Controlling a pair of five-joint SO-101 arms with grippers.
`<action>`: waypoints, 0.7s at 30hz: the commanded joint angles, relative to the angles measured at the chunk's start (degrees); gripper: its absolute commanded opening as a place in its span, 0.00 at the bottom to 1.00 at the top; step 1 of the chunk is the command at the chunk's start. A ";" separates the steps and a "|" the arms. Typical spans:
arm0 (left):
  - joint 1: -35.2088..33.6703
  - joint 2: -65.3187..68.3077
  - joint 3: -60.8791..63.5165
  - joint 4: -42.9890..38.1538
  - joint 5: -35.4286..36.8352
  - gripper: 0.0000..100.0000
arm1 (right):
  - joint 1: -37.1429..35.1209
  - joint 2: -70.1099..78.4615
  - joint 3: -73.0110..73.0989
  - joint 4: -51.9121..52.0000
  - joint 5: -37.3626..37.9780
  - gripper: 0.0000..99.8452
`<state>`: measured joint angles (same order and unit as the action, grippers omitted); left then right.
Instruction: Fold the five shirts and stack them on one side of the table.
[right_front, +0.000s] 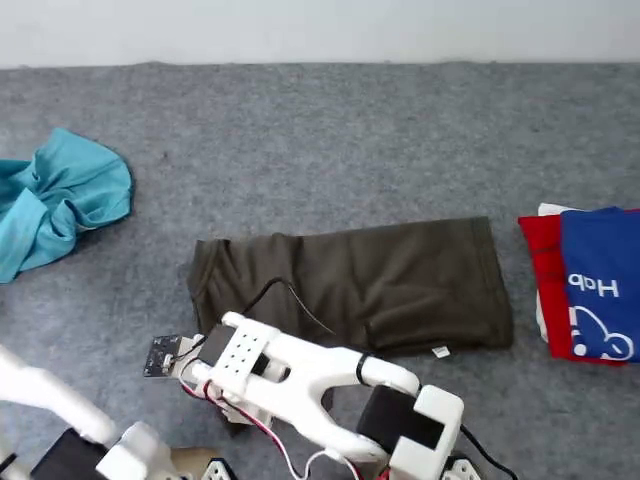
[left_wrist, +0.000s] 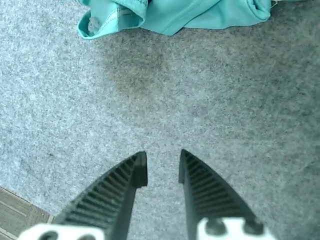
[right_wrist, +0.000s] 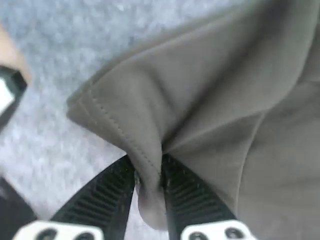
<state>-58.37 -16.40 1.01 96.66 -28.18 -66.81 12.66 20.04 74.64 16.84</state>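
Note:
A dark olive shirt (right_front: 370, 285) lies half folded across the middle of the grey table. My right gripper (right_wrist: 148, 172) is shut on a stitched corner of the olive shirt (right_wrist: 210, 100), pinching a fold of cloth between its fingers. In the high view that arm's wrist (right_front: 240, 360) hangs over the shirt's near left corner. A crumpled teal shirt (right_front: 60, 200) lies at the far left. My left gripper (left_wrist: 162, 167) hovers open over bare grey cloth, a short way from the teal shirt (left_wrist: 175, 12).
At the right edge sits a stack with a blue shirt (right_front: 600, 285) on a red one (right_front: 540, 270) and a white layer beneath. The left arm (right_front: 50, 400) stands at the near left. A wooden table edge (left_wrist: 15, 215) shows beside the left gripper.

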 joint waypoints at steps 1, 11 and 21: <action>0.18 -1.49 -1.71 -0.79 -0.26 0.12 | 2.59 -4.70 -6.07 4.79 1.93 0.01; 0.18 -1.49 -1.71 -0.79 -0.26 0.12 | 14.55 -4.09 -18.02 4.26 6.24 0.01; 0.18 -1.49 -1.71 -0.79 -0.26 0.12 | 24.40 12.35 -34.90 6.99 7.65 0.13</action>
<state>-58.37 -16.40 1.01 96.66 -28.18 -44.22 23.12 -7.21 78.33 24.22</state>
